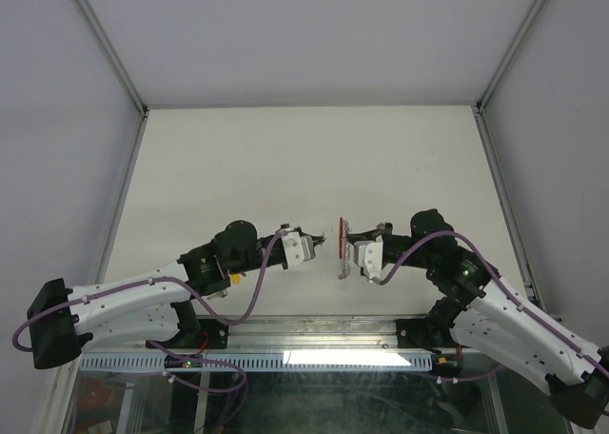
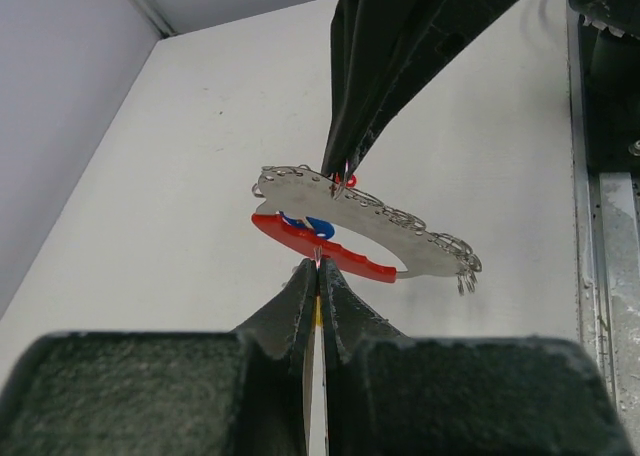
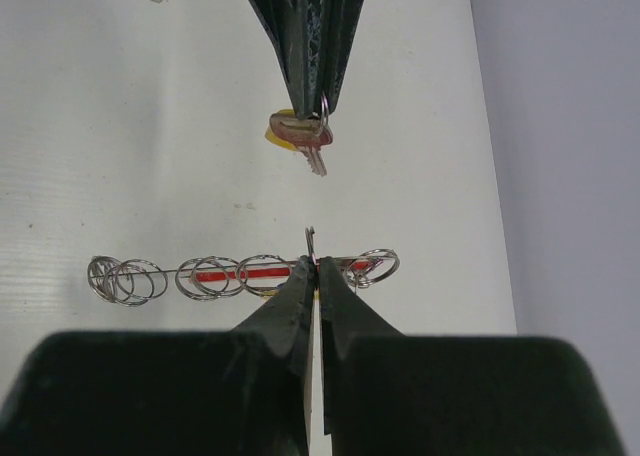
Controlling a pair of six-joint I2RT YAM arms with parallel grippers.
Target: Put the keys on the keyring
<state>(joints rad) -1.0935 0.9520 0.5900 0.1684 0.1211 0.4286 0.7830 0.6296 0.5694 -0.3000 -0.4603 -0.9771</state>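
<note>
Keyring point(image 2: 360, 226) sits pinched in the right gripper point(image 3: 313, 265), jaws fully closed; just ahead of them, clear of the rings, the left gripper point(image 3: 314, 111) clamps a key point(image 3: 306, 138) tight (yellow tag point(image 3: 277, 132)).

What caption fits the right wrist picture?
Right fingers pinch the keyring; left fingers hold a yellow-tagged key facing it.

The keyring point(image 2: 370, 221) is glossy red plastic with shiny silver metal rings. The key point(image 3: 300, 134) above the right end effector point(image 3: 312, 261) is dull metal. The desk point(image 1: 285, 158) is matt white.
</note>
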